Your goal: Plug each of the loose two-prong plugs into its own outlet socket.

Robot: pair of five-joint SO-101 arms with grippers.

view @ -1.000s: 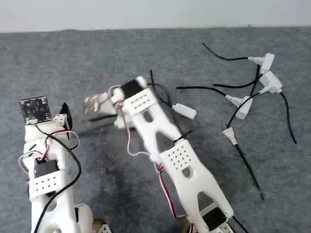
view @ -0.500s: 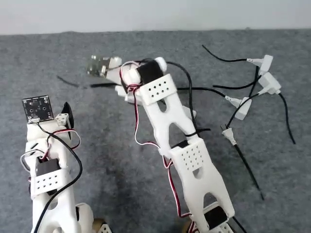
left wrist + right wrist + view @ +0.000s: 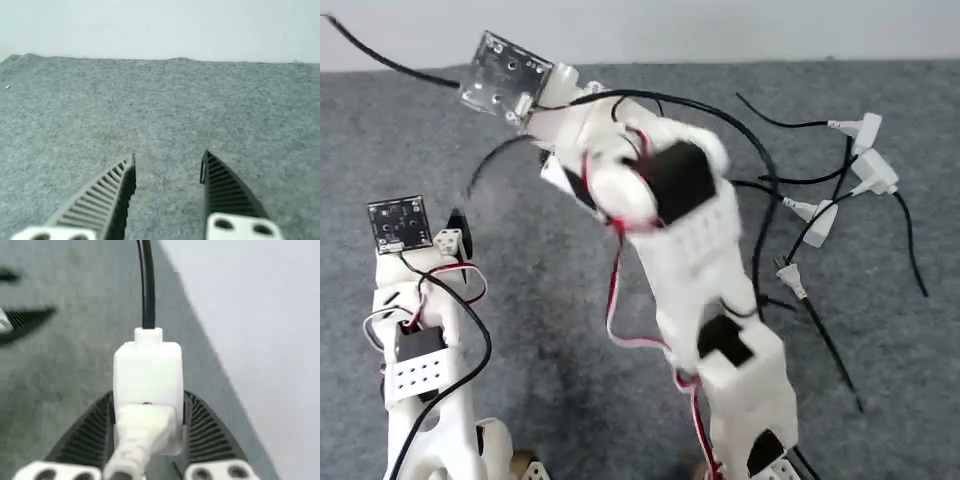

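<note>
My right gripper (image 3: 147,399) is shut on a white outlet socket (image 3: 147,367), its ribbed fingers (image 3: 207,435) pressing both sides. A white plug (image 3: 142,427) sits in the socket's near face, and the socket's black cord (image 3: 146,285) runs away from it. In the high view the right arm (image 3: 685,205) is raised above the mat, its black cord (image 3: 370,50) trailing to the far left. My left gripper (image 3: 167,162) is open over bare grey mat, low at the left (image 3: 455,235). A loose two-prong plug (image 3: 792,275) lies on the right.
At the far right lies a cluster of white sockets and plugs (image 3: 868,128) (image 3: 877,170) (image 3: 820,220) with tangled black cords (image 3: 830,345). The grey mat (image 3: 520,330) ends at a pale wall along the far edge.
The right arm has risen and swung toward the far left, lifting the socket and its cord off the mat. The left arm has kept still.
</note>
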